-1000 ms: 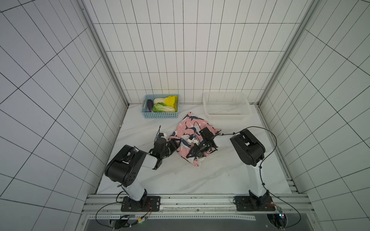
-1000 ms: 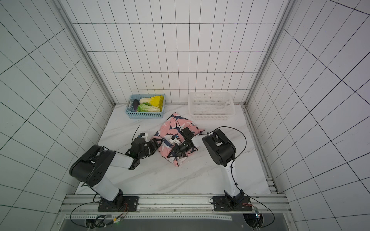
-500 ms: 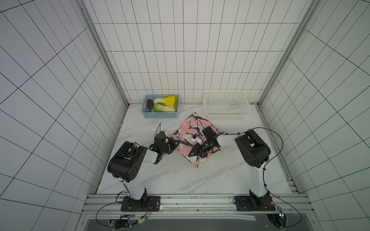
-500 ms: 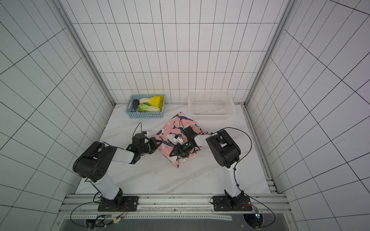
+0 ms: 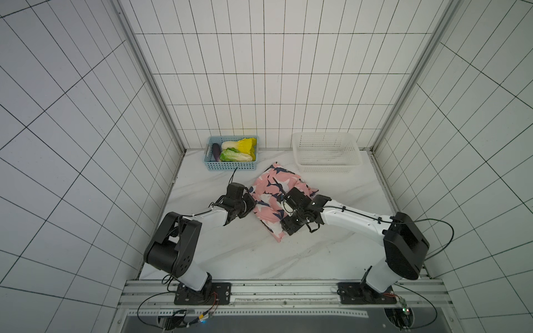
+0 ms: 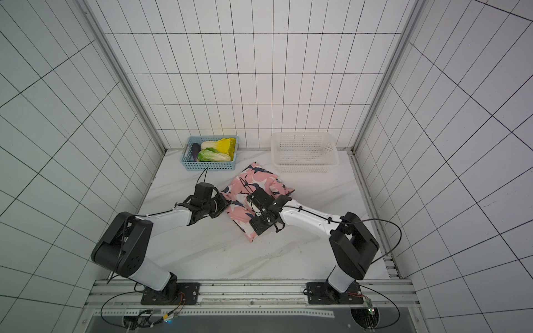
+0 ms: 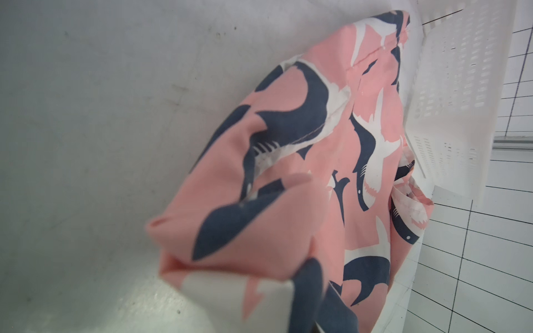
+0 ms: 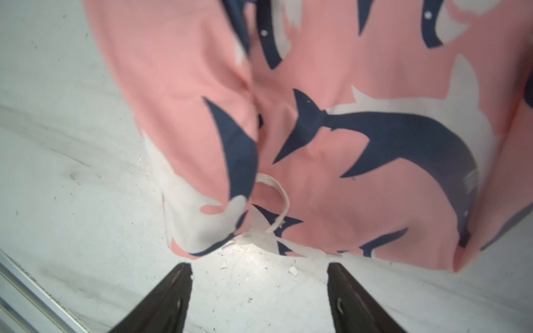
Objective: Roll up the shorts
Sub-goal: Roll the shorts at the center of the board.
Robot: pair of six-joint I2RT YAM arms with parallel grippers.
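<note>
The pink shorts [image 5: 274, 184] [image 6: 253, 180] with navy and white sharks lie bunched and folded in the middle of the table. My left gripper [image 5: 250, 203] [image 6: 225, 206] is at their left edge and shut on a fold of the fabric. In the left wrist view the shorts [image 7: 288, 178] cover the fingers. My right gripper [image 5: 284, 222] [image 6: 255, 220] [image 8: 258, 266] is open at the front right edge. Bare table lies between its fingertips. The shorts [image 8: 331, 121] and their white drawstring [image 8: 277, 199] lie just beyond the tips.
A blue basket [image 5: 230, 166] [image 6: 207, 166] of vegetables stands at the back left. A white mesh basket [image 5: 326, 167] [image 6: 302, 167] [image 7: 461, 86] stands at the back right, close behind the shorts. Tiled walls enclose three sides. A metal rail [image 5: 274, 288] runs along the front.
My left gripper reached the shorts' left edge and shut on the fabric. My right gripper opened and let go of the shorts, backing off to their front right edge.
</note>
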